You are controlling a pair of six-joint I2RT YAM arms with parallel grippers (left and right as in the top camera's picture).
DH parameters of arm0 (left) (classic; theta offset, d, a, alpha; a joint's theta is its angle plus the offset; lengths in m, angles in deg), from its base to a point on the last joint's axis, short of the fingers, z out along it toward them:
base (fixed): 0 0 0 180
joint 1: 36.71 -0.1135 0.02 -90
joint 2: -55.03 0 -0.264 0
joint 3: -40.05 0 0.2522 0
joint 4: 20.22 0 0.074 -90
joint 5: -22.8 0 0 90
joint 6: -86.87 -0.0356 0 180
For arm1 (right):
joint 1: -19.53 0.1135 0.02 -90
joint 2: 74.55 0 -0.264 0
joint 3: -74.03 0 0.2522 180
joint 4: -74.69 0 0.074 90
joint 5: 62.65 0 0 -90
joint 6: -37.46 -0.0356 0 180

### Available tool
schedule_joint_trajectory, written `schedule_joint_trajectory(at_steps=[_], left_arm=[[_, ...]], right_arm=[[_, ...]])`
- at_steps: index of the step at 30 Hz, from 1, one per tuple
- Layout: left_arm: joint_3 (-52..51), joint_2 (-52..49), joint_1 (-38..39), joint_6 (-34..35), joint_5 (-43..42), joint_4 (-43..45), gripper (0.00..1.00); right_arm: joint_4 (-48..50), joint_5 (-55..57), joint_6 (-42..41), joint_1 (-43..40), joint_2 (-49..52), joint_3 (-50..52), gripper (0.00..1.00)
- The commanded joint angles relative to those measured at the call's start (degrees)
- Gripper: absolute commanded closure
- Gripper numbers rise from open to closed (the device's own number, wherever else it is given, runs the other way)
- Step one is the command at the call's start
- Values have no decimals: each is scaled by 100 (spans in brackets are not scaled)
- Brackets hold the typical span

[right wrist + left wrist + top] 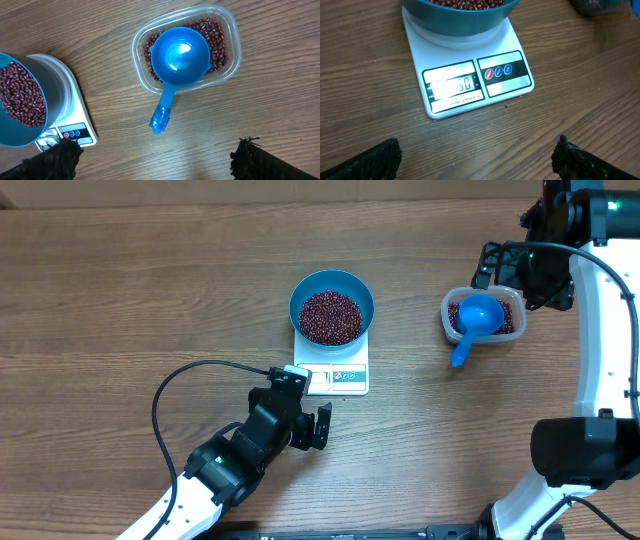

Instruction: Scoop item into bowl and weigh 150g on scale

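Note:
The teal bowl stands on the white scale and holds a heap of red-brown beans. My left gripper hovers open just in front of the scale, holding nothing. In the left wrist view the scale shows a lit display, partly washed out, under the bowl; the left gripper is spread wide over bare wood. My right gripper is open above the clear tub. In the right wrist view the right gripper is empty, with the bowl and its beans at left.
A clear plastic tub at right holds more beans and a small blue scoop, its handle hanging over the tub's near rim. The right wrist view shows the tub and the scoop lying bowl-up. A black cable loops beside the left arm.

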Motion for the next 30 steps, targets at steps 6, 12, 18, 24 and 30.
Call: schedule_joint_trajectory(at_steps=[6, 12, 18, 24, 30], left_arm=[[-9, 634, -437, -1615, -83, 0, 0], [-20, 1362, -1836, -2459, -966, 4, 0], [-269, 2216, -2627, -2496, -1226, 122, 0], [-1292, 3322, -3180, -2509, -1432, 1180, 0], [-2798, 4271, -3595, -2507, -1521, 3418, 0]], right_arm=[[15, 33, 28, -17, -175, -153, 0], [15, 33, 26, -17, -175, -153, 0], [15, 33, 28, -17, -175, -153, 0], [15, 33, 28, -17, -175, -153, 0], [15, 33, 28, -17, -175, -153, 0]])
